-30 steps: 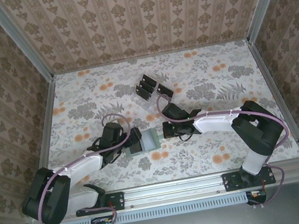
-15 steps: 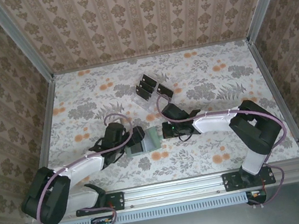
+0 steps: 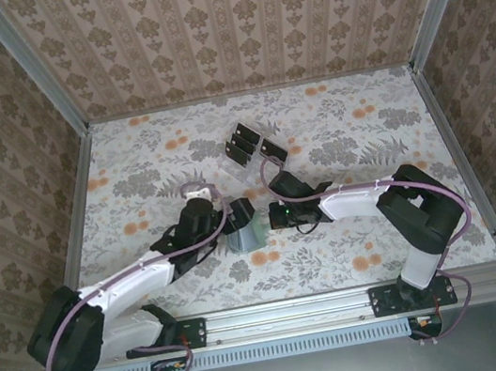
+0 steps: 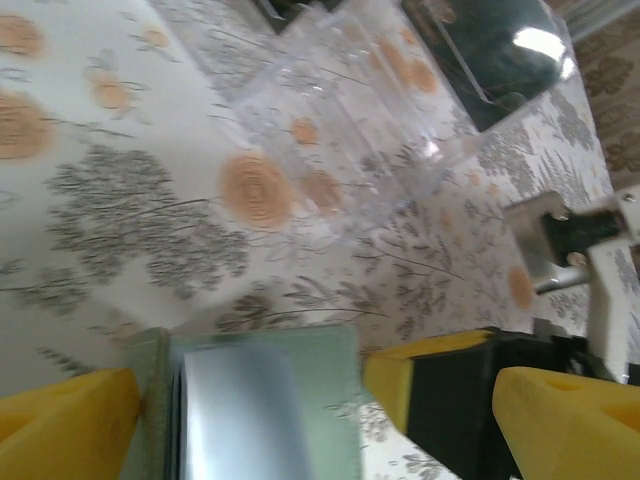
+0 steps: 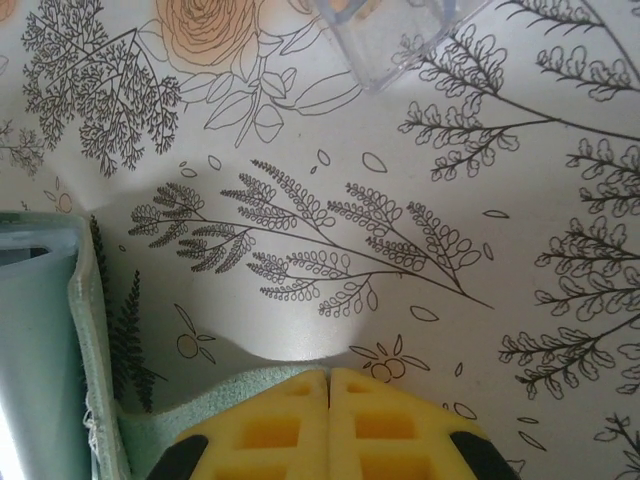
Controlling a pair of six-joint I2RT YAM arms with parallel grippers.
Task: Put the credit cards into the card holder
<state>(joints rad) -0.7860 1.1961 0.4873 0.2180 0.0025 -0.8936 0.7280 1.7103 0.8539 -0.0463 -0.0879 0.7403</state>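
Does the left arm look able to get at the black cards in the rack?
Probably yes. The left gripper is open at the card holder, and the credit cards stand in the clear rack just beyond, bare table between. The shut right gripper sits off to one side.

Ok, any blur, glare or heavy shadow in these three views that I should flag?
Left wrist: soft throughout, the wallet smeared, the yellow fingers out of focus, a glare spot on the black card. Right wrist: sharp tablecloth print, a soft shadow ahead of the shut right gripper. Top: evenly lit and crisp, shadows faint.
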